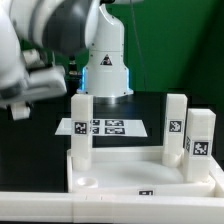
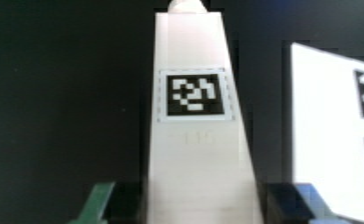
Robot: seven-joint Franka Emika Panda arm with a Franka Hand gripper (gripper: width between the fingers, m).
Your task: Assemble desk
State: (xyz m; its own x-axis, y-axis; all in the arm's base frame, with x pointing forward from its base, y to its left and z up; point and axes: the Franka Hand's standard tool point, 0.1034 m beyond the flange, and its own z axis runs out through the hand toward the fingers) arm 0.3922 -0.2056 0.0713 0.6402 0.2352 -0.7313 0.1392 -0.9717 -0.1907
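In the wrist view a white square-section leg [image 2: 195,120] with a black-and-white tag runs lengthwise between my fingers, its narrowed tip pointing away. My gripper [image 2: 197,206] is shut on it, the green finger [image 2: 102,204] on one side and the blue one [image 2: 310,204] on the other. In the exterior view the white rimmed tabletop [image 1: 140,182] lies at the front. One leg [image 1: 80,125] stands in it on the exterior view's left. Two legs [image 1: 176,125] [image 1: 200,140] stand on the right. A round corner socket [image 1: 86,182] is empty. My arm [image 1: 45,55] looms blurred at the upper left, its fingers not discernible.
The marker board [image 1: 102,127] lies on the black table behind the tabletop. The robot's white base [image 1: 107,70] stands behind it. A long white bar [image 1: 40,208] runs along the front edge. In the wrist view a flat white tagged surface [image 2: 330,120] lies beside the held leg.
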